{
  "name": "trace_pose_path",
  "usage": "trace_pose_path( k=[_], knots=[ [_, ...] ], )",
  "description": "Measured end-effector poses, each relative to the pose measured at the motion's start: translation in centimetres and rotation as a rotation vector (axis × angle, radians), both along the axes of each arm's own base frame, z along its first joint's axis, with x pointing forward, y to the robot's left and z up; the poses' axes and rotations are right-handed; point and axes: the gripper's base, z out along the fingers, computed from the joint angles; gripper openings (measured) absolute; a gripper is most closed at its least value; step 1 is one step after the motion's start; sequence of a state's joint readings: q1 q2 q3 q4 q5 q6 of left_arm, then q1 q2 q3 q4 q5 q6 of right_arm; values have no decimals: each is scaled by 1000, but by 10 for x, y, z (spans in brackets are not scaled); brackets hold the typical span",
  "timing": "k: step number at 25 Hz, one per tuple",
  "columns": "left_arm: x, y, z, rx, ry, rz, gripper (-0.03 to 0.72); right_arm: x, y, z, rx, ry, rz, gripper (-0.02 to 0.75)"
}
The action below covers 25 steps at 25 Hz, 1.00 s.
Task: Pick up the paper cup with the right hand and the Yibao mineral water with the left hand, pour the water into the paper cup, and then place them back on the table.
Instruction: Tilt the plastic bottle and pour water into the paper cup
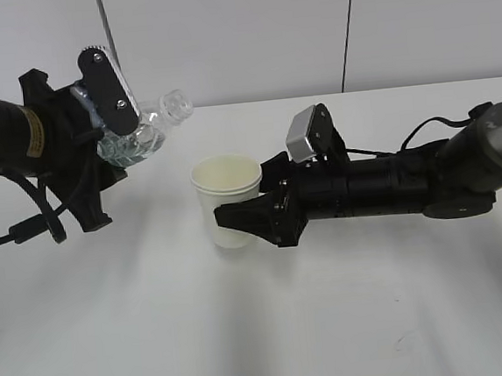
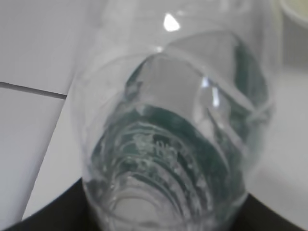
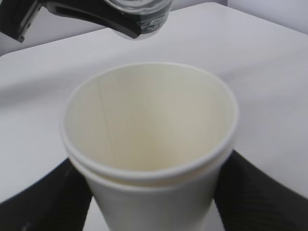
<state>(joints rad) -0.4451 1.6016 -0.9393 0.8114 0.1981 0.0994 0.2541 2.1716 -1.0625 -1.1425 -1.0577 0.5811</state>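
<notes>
Currently, the Yibao mineral water (image 1: pixel 141 132) is pinched between the half-spread jaws of the left end effector (image 1: pixel 109 121), gripped around its ribbed lower body. The bottle is tilted well off upright, its long axis slanting up and to the right, with the open neck pointing toward the paper cup (image 1: pixel 227 199) and raised above and to the left of the cup's rim. A little water is seen pooled in the lower end of the bottle. The left arm is extended in from the left of the cup, held clear above the surface (image 1: pixel 263 328), its wrist rolled over.

The paper cup is clasped by the widely spread jaws of the right end effector (image 1: pixel 258 214), one finger on each side of its lower wall. The cup is held upright, mouth upward, and no water can be made out inside. Whether its base touches the surface cannot be told. The right arm is stretched low and nearly level, reaching the cup from the right.
</notes>
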Motion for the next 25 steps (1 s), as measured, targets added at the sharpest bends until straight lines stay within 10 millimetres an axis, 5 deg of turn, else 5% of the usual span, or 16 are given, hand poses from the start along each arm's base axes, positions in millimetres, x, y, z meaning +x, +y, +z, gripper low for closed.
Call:
trace_pose_path(
  k=[25],
  knots=[
    [3, 5, 3, 146, -41, -40, 362, 1, 1, 2, -12, 2, 24, 552]
  ],
)
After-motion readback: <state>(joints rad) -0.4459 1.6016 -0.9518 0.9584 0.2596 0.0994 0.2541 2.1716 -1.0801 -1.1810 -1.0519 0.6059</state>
